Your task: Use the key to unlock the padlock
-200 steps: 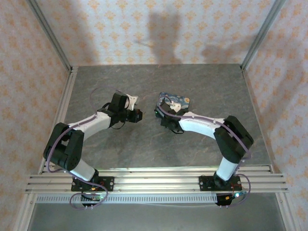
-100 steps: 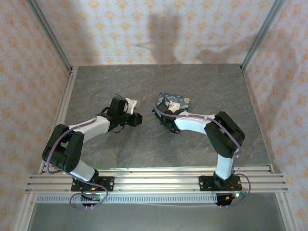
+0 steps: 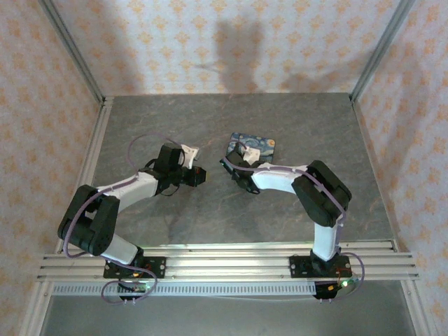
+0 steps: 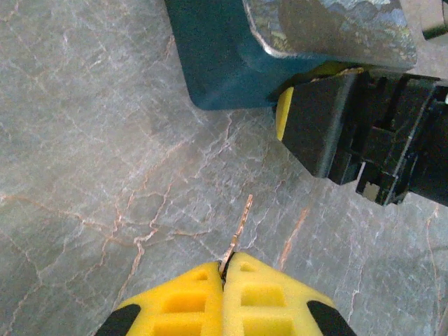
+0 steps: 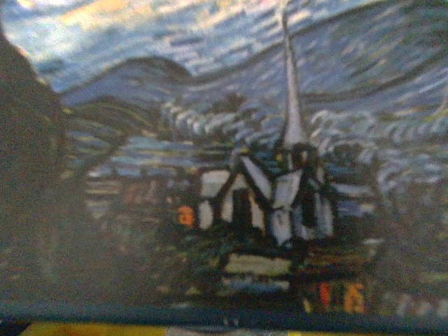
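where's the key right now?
Left wrist view: the key is pinched between the yellow pads of the left gripper, sticking out over the table toward the blue tin box, not touching it.

A grey table (image 3: 301, 119) veined like marble spans the enclosure. Walls (image 3: 175, 42) papered in pale pink with small orange floral motifs close it on three sides, met at the back corners by aluminium posts (image 3: 70, 49). Slotted aluminium rails (image 3: 224, 262) run along the near edge. Soft shadows (image 3: 238, 49) fall on the back wall.
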